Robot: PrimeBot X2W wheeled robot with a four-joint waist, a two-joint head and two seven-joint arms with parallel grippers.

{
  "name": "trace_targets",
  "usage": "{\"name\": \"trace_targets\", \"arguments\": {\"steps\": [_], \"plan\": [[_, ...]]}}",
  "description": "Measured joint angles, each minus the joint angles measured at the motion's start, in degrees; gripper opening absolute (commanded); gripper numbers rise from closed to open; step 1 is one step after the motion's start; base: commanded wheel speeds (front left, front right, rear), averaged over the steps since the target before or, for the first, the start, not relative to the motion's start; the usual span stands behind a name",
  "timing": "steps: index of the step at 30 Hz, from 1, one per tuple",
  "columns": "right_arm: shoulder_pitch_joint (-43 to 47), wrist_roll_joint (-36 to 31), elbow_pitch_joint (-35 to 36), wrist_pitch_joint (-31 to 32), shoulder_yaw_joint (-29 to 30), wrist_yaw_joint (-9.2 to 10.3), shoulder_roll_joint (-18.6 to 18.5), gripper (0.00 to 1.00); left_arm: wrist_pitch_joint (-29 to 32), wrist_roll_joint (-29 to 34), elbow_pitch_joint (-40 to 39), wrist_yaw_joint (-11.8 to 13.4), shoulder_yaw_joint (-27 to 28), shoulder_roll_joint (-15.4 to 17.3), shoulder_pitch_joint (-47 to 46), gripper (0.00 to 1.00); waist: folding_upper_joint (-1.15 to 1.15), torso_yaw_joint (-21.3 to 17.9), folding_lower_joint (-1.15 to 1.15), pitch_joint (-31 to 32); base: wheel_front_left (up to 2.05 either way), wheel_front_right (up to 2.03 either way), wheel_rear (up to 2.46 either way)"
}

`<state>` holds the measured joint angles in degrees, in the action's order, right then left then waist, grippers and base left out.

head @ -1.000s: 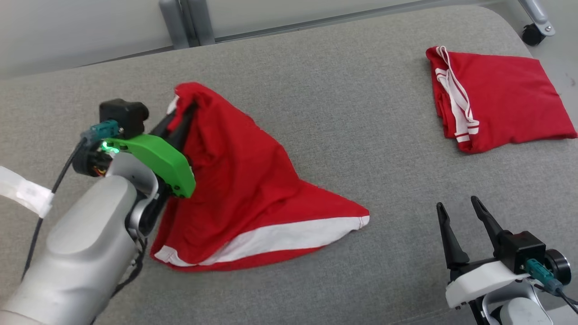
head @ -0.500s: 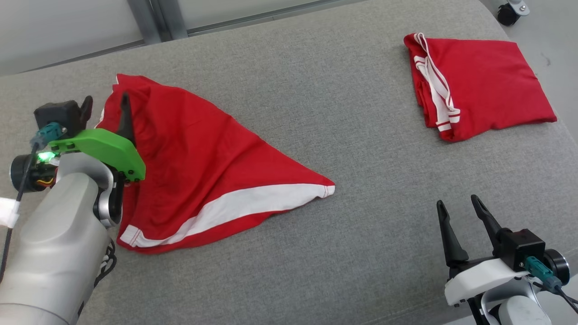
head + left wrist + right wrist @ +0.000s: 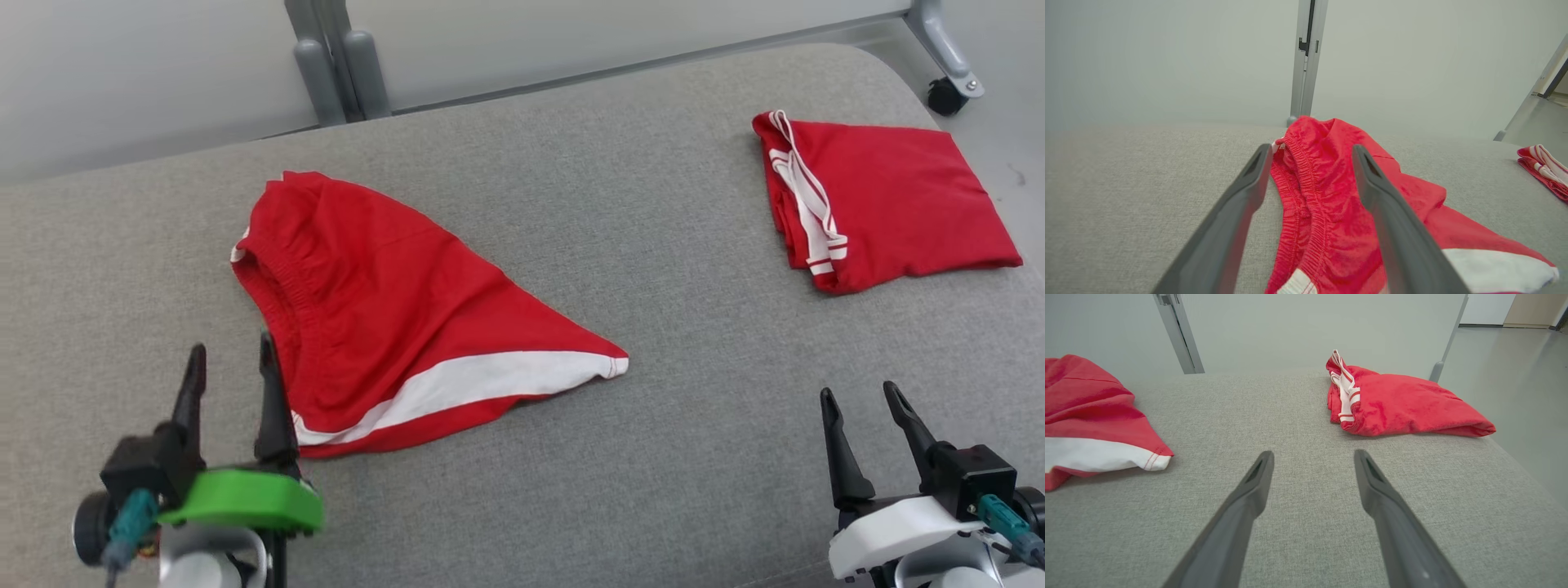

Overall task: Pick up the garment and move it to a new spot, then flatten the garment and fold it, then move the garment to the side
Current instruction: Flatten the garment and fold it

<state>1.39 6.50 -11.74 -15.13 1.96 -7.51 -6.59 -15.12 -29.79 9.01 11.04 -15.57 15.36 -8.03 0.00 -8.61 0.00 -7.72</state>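
Observation:
A red garment (image 3: 392, 318) with a white band along its hem lies loosely spread on the grey cushioned surface (image 3: 620, 482), left of centre; its elastic waistband (image 3: 1306, 192) faces the left side. My left gripper (image 3: 232, 359) is open at the lower left, just short of the garment's near-left edge and holding nothing. In the left wrist view the waistband lies beyond the open left gripper (image 3: 1310, 155). My right gripper (image 3: 859, 397) stands open at the lower right over bare cushion, also seen as the right gripper (image 3: 1312, 457) in its own view, with the garment's white hem corner (image 3: 1155, 459) off to the left.
A second red garment (image 3: 882, 200), folded, with white stripes, lies at the far right near the cushion's edge (image 3: 1502, 449). A grey wall with a metal post (image 3: 326, 57) runs behind the cushion. A caster wheel (image 3: 947, 94) stands on the floor at the right.
My left gripper has opened and let go of the garment, then drawn back toward the near-left. The garment has settled on the cushion, still rumpled. The head camera has shifted. The right gripper has stayed open and still.

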Motion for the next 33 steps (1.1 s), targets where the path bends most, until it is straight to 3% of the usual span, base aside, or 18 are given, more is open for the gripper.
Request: {"name": "trace_targets", "arguments": {"steps": [6,9,17,21,33], "plan": [[1.9,-0.2,1.2,0.0,0.4,0.00,-0.6,1.00,0.0,7.9,-7.3,-1.9,3.5,-4.8,11.2,1.00,0.00,2.9,0.00,1.9,0.00,0.00,0.00],[1.9,-0.2,1.6,0.0,0.1,0.00,-0.6,1.00,0.0,10.5,-8.2,-4.2,6.8,-7.0,14.8,1.00,0.00,4.6,0.00,2.8,0.00,0.00,0.00],[3.0,-0.5,-0.2,0.0,-1.3,0.00,-0.2,1.00,0.0,15.4,-5.6,-13.0,15.1,-10.4,20.9,1.00,0.00,8.1,0.00,6.5,0.00,0.00,0.00],[2.8,-0.7,-1.0,0.0,-2.1,0.00,0.4,1.00,0.0,17.0,-2.8,-16.1,17.2,-11.1,20.9,1.00,0.00,9.6,0.00,7.8,0.00,0.00,0.00],[2.4,0.3,-0.5,0.0,-3.2,0.00,1.6,1.00,0.0,17.9,-1.1,-18.3,17.6,-12.2,18.6,1.00,0.00,11.0,0.00,8.0,0.00,0.00,0.00]]}}
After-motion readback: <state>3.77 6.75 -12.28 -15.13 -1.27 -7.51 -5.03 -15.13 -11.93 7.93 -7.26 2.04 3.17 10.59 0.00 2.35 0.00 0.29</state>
